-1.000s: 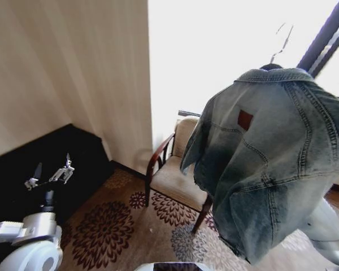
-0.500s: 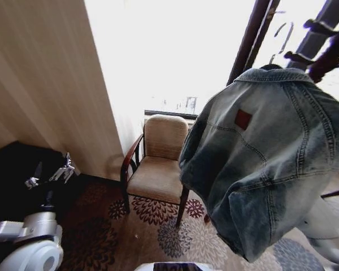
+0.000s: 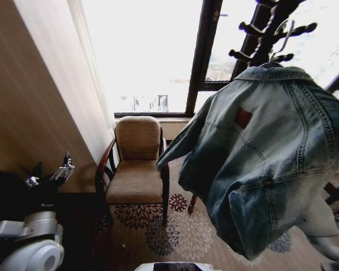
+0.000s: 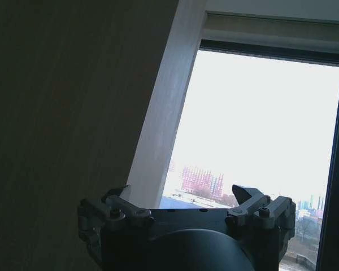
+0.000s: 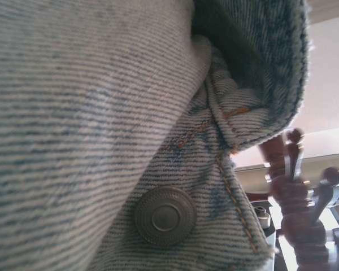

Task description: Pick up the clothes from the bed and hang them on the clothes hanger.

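Head downward; right wrist tight against jacket (image 5: 101,113).

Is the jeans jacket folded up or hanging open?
Hanging open. The jacket drapes full length from the hanger, its back and red patch showing, one sleeve dangling.

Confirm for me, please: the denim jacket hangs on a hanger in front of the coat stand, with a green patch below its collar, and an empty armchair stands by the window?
Not quite. The patch below the collar of the denim jacket is red, not green, as the head view shows. The rest holds: the jacket is on a hanger in front of the coat stand, and the armchair by the window is empty.
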You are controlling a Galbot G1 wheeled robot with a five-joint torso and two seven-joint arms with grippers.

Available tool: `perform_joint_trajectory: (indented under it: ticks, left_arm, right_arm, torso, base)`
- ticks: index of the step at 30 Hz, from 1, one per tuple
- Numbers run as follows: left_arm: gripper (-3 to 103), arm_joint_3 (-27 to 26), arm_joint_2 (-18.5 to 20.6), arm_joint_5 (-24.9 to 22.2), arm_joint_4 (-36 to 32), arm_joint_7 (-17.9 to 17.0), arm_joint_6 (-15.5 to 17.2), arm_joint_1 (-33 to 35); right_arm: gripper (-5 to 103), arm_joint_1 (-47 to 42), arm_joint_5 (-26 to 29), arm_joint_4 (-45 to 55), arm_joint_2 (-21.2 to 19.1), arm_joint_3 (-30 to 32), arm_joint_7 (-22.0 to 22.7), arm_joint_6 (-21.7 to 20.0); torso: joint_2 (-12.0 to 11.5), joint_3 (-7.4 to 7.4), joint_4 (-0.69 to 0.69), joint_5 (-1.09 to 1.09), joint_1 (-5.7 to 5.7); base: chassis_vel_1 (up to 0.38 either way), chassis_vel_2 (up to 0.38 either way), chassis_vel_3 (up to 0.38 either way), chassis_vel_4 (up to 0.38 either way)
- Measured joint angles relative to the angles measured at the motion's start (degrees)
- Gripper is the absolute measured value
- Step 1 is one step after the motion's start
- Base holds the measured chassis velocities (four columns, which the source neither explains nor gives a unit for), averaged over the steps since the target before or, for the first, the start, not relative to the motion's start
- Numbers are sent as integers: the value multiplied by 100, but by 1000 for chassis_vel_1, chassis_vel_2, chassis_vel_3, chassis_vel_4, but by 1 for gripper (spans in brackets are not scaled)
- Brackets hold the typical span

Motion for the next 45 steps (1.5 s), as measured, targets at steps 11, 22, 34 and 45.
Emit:
perform_joint_trajectory:
  ticks: [11,22,34,45]
  left_arm:
    - [100,0,-1,-35,0,26,-96,7]
    - [100,-5,-33,30,0,147,-315,31]
    - [100,-33,-29,22,0,177,-374,93]
    - [100,-38,-42,17,0,176,-399,136]
  right_arm:
    - [16,-14,-22,-11,19,8,5,0]
    - [16,-56,-10,39,-5,66,9,0]
    - [16,-177,11,122,-35,179,13,0]
    - [16,-256,29,170,-48,245,15,1]
  torso:
    - [0,0,3,0,-1]
    - [0,0,1,0,-1]
    - [0,0,0,0,0]
    - [0,0,0,0,0]
  base:
    - [-39,-24,-41,-36]
    - [0,0,0,0]
    - [-28,-27,-32,-27]
    - [-91,-92,-92,-97]
